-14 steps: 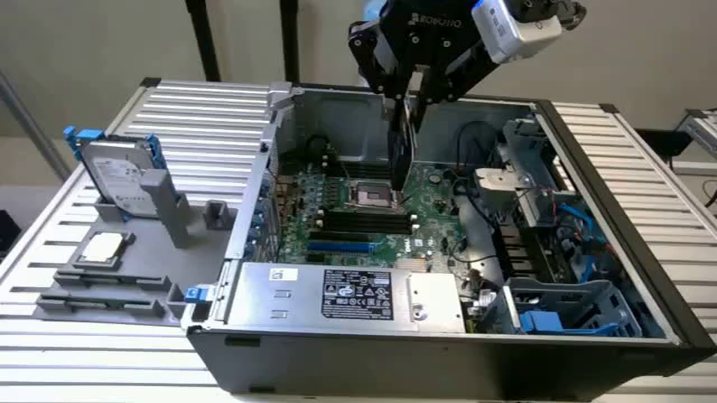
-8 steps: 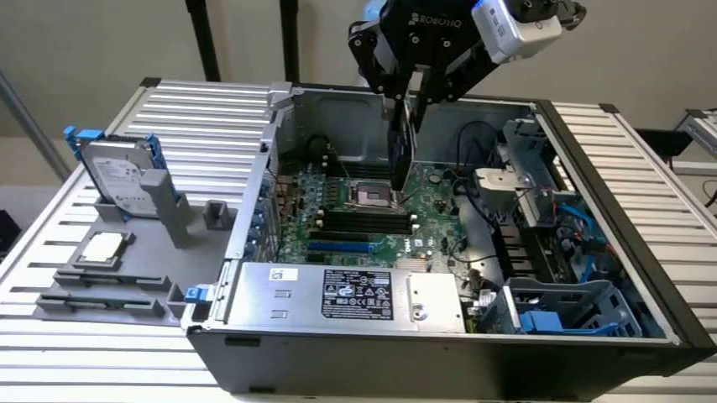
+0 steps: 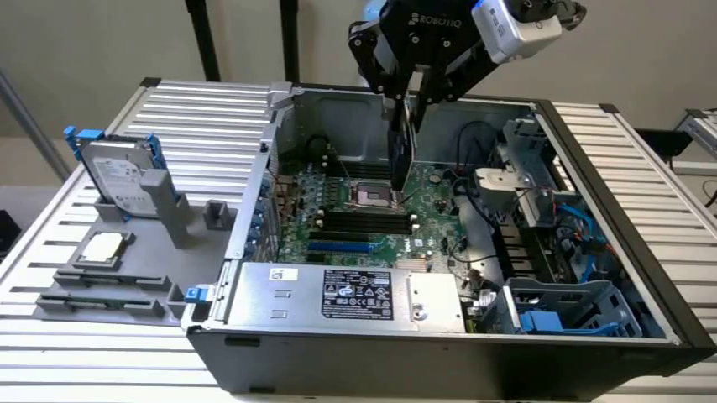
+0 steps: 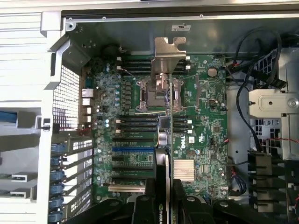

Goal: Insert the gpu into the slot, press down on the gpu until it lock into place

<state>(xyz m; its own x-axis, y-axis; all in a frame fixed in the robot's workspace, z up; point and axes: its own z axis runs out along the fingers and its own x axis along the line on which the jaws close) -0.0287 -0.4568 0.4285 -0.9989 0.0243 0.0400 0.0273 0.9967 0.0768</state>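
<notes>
My gripper [image 3: 405, 92] is shut on the gpu [image 3: 401, 151], a flat black card that hangs on edge from the fingers, above the open computer case. In the wrist view the gpu [image 4: 166, 140] runs edge-on away from the fingers [image 4: 150, 209], with its silver metal bracket [image 4: 168, 51] at the far end. The card hovers over the CPU socket [image 3: 375, 197] and the motherboard [image 4: 205, 121], apart from them. The slot [image 3: 338, 248] is a bright blue strip on the board, nearer the case front. In the wrist view the slot [image 4: 133, 150] lies beside the card's line and is bare.
Black memory strips [image 3: 364, 220] lie between the socket and the slot. A silver power supply [image 3: 348, 294] fills the case front. Cables [image 4: 245, 93] and a drive cage [image 3: 549, 311] sit at the exterior view's right. A hard drive with blue rails [image 3: 117, 176] stands on the table outside.
</notes>
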